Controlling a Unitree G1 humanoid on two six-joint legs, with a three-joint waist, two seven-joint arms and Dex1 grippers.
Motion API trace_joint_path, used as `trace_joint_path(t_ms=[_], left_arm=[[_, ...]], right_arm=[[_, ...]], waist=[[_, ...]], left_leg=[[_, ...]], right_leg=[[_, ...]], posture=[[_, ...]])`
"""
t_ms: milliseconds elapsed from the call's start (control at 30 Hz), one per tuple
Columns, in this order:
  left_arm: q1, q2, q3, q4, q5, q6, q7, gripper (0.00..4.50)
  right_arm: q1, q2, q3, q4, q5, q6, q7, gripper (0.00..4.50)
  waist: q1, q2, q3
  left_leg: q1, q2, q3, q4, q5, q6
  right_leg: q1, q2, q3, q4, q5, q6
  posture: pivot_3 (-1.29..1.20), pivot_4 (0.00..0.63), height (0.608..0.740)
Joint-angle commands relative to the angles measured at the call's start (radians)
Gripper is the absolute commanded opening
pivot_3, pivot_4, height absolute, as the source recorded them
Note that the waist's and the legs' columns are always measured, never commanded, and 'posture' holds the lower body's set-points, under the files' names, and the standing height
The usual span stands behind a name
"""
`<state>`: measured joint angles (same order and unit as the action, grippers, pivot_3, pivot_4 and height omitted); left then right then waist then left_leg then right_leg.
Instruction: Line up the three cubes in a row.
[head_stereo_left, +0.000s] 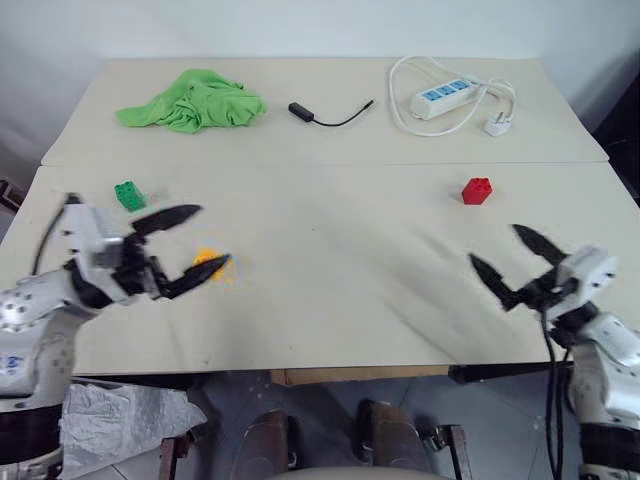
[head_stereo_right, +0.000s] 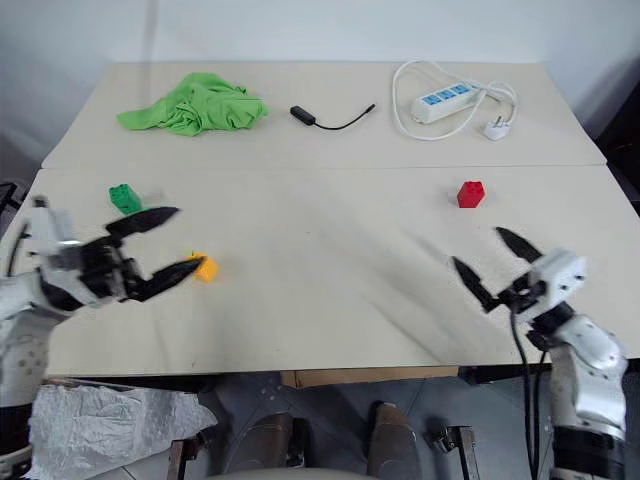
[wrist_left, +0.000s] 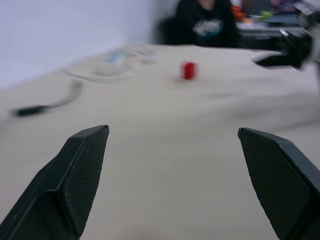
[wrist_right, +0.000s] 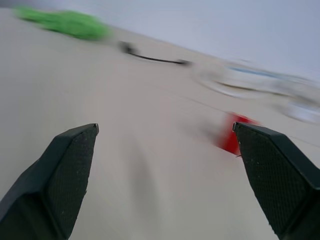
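Observation:
Three small studded cubes lie apart on the beige table (head_stereo_left: 330, 250). The green cube (head_stereo_left: 129, 195) sits at the left, the orange-yellow cube (head_stereo_right: 204, 266) a little nearer and to its right, and the red cube (head_stereo_left: 477, 190) far off at the right. My left gripper (head_stereo_left: 203, 240) hovers open at the left, its lower fingertip overlapping the orange-yellow cube, with nothing held. Near the front right, my right gripper (head_stereo_left: 503, 250) stands open and empty, well short of the red cube (wrist_right: 231, 135).
At the back of the table lie a crumpled green cloth (head_stereo_left: 195, 102), a small black adapter with a cable (head_stereo_left: 310, 114) and a white power strip with a coiled cord (head_stereo_left: 447, 97). A seam crosses the table (head_stereo_left: 330, 165). A person sits beyond the table in the left wrist view.

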<state>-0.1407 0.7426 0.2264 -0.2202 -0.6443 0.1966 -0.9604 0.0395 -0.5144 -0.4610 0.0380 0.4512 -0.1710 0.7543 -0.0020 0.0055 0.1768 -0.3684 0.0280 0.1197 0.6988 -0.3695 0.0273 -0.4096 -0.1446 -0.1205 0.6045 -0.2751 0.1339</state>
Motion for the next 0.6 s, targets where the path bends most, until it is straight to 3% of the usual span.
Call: trace_joint_path(t_ms=[33,167,233,400,600], left_arm=[[-0.070,-0.031,-0.083,0.054,0.092,-0.045,-0.021,4.36],[-0.121,-0.083,-0.095,0.100,0.104,-0.048,-0.013,4.36],[-0.119,-0.084,-0.112,0.112,0.133,-0.073,-0.038,4.36],[-0.137,-0.104,-0.119,0.118,0.139,-0.071,-0.044,4.36],[-0.146,-0.135,-0.128,0.119,0.178,-0.100,-0.019,4.36]], right_arm=[[0.064,0.024,-0.044,-0.042,-0.052,0.012,-0.123,4.50],[0.065,0.007,0.011,-0.092,-0.108,0.085,-0.184,4.50],[0.011,-0.002,0.047,-0.143,-0.096,0.254,-0.254,4.50],[-0.241,-0.014,0.136,-0.135,-0.099,0.463,-0.330,4.50],[-0.618,0.023,0.201,0.176,-0.213,0.521,-0.507,4.50]], waist=[[-0.004,0.000,0.000],[-0.025,0.000,0.000],[-0.034,0.000,0.000],[-0.027,0.000,0.000],[-0.020,0.000,0.000]], left_leg=[[0.000,0.000,0.001,0.000,0.000,-0.001],[0.002,0.003,0.002,0.000,0.000,-0.002],[0.003,0.003,0.003,0.000,0.000,-0.002],[0.003,0.004,0.003,0.001,0.000,-0.002],[0.000,0.003,0.002,0.001,0.001,-0.001]], right_leg=[[0.000,0.001,0.001,0.000,0.000,0.000],[-0.001,0.003,0.005,0.000,0.000,0.000],[-0.002,0.004,0.007,0.001,0.000,0.000],[-0.004,0.005,0.009,0.003,0.000,-0.001],[-0.005,0.002,0.008,0.004,0.000,-0.001]], posture=[[0.00,0.150,0.740],[0.00,0.150,0.740],[0.00,0.150,0.740],[0.00,0.150,0.740],[0.00,0.150,0.740]])
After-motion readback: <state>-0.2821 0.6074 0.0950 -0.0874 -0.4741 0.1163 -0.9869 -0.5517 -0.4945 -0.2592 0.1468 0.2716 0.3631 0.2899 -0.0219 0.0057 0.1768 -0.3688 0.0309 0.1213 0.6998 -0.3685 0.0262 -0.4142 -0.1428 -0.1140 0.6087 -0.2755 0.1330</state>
